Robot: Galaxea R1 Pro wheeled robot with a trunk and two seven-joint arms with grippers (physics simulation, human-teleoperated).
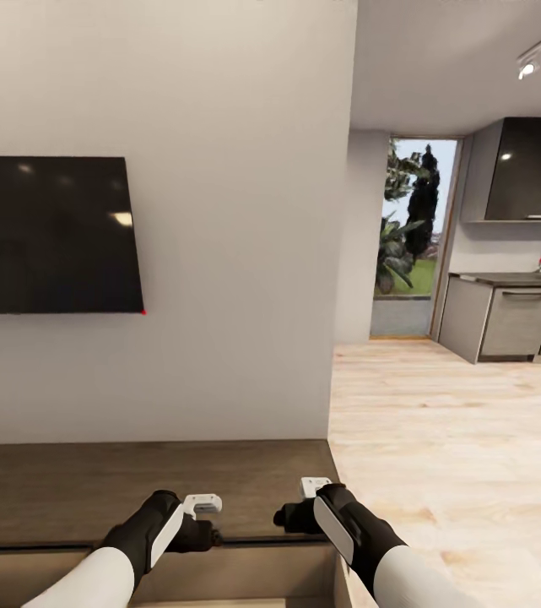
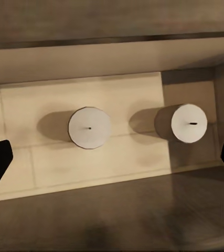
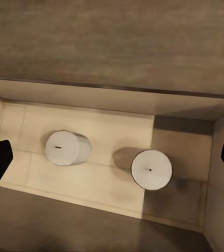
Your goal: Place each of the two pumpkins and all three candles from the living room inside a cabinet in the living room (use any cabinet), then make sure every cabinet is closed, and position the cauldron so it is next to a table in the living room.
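Note:
The dark-brown cabinet [image 1: 135,481] stands against the wall below me, its top drawer [image 1: 245,574] pulled open and showing a pale beige inside. Two white candles stand upright on the drawer floor, one [image 2: 89,127] beside the other [image 2: 188,123]; the right wrist view shows them too, one [image 3: 64,148] apart from the other [image 3: 151,169]. My left gripper [image 2: 112,160] hangs open above them with nothing between its fingers. My right gripper [image 3: 112,160] is also open and empty over the drawer. Both wrists [image 1: 202,515] [image 1: 308,502] hover at the drawer's back edge.
A black TV [image 1: 51,235] hangs on the white wall above the cabinet. To the right, light wooden floor [image 1: 456,439] leads to a kitchen with grey counters [image 1: 506,321], dark upper cupboards [image 1: 532,169] and a glass door [image 1: 409,236].

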